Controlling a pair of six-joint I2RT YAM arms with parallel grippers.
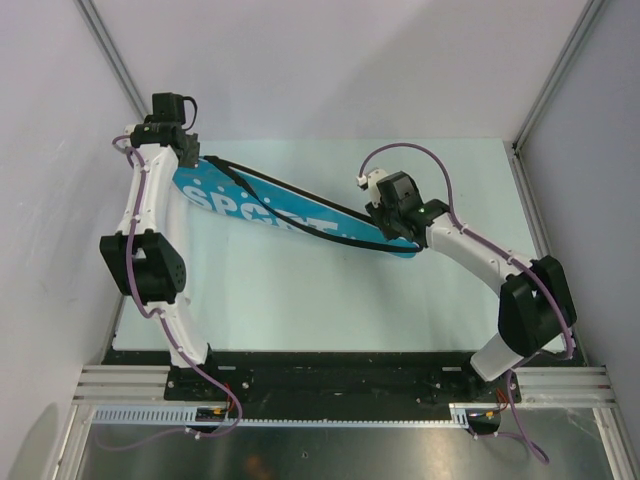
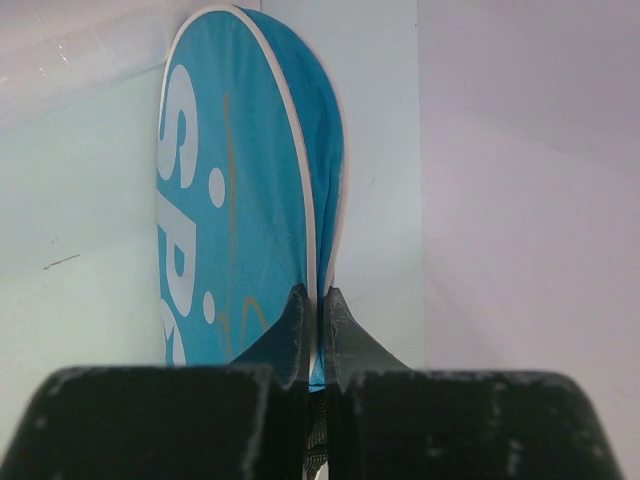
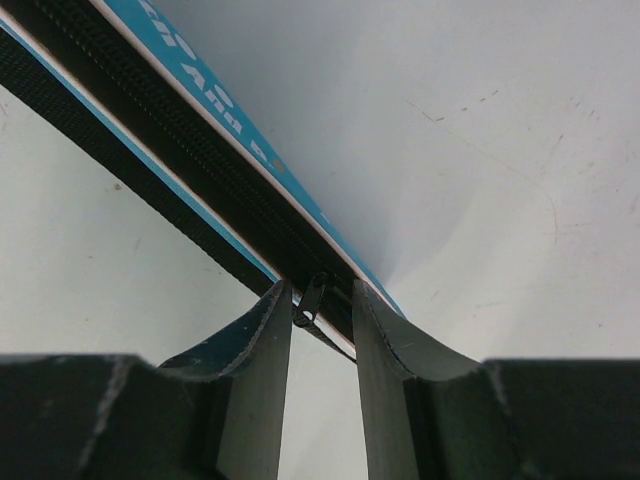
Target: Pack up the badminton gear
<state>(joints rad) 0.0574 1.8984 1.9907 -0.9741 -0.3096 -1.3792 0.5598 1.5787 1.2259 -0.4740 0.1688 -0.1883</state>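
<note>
- The bag (image 1: pixel 262 212) lies slantwise across the table (image 1: pixel 300 300), barring the middle from left-back to right.
- The left wall (image 1: pixel 50 150) stands just beside the bag's far end; tight there.
- Bare tabletop before and behind the bag gives passage.

A pale table (image 1: pixel 300 310) is sitting inside white walls (image 1: pixel 330 70); metal posts (image 1: pixel 112 55) are rising at the far corners, a black strip (image 1: pixel 330 362) and a silver rail (image 1: pixel 115 383) are lining its near edge, soft light falling evenly.

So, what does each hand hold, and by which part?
Left hand pinches the blue bag by its rounded end's edge. Right hand only straddles the zipper pull, not clamped.
</note>
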